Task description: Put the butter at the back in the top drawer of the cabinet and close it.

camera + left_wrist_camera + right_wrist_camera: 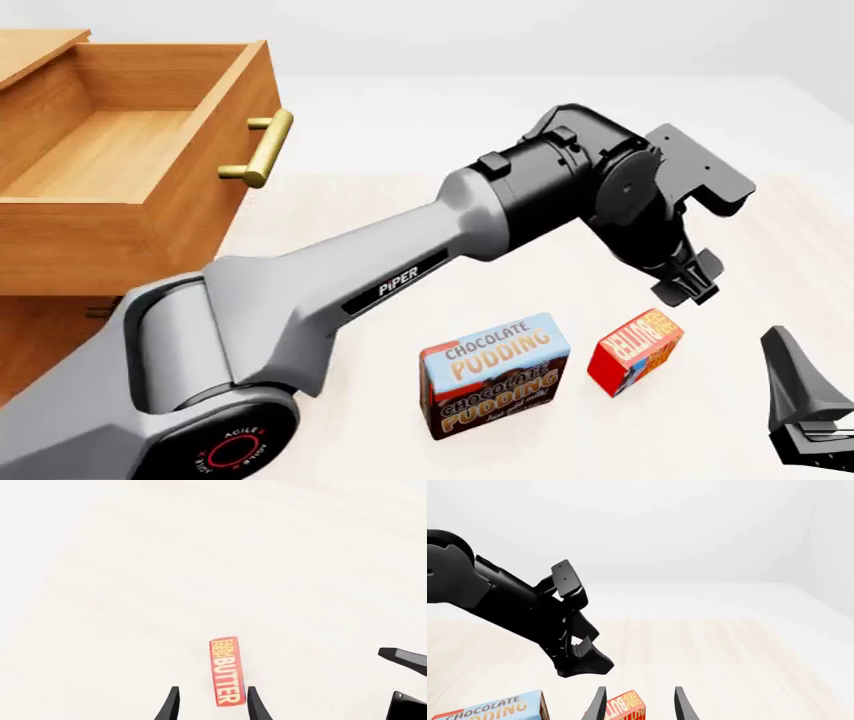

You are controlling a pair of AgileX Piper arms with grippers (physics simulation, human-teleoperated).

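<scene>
The butter [637, 350] is a small red box standing on the table right of the pudding box. In the left wrist view the butter [227, 672] lies below the open left gripper [213, 707], close to one fingertip. My left gripper [687, 282] hangs a little above and behind the butter, not touching it. The right gripper [801, 400] is open at the near right, and in its wrist view the butter [625, 707] shows between its fingers [682, 705]. The cabinet [54, 330] stands at the left with its top drawer [134, 150] pulled open and empty.
A blue-and-brown Chocolate Pudding box [494, 375] stands just left of the butter. The open drawer's brass handle [260, 150] juts toward the table's middle. The left arm [400, 270] spans from near left to the butter area.
</scene>
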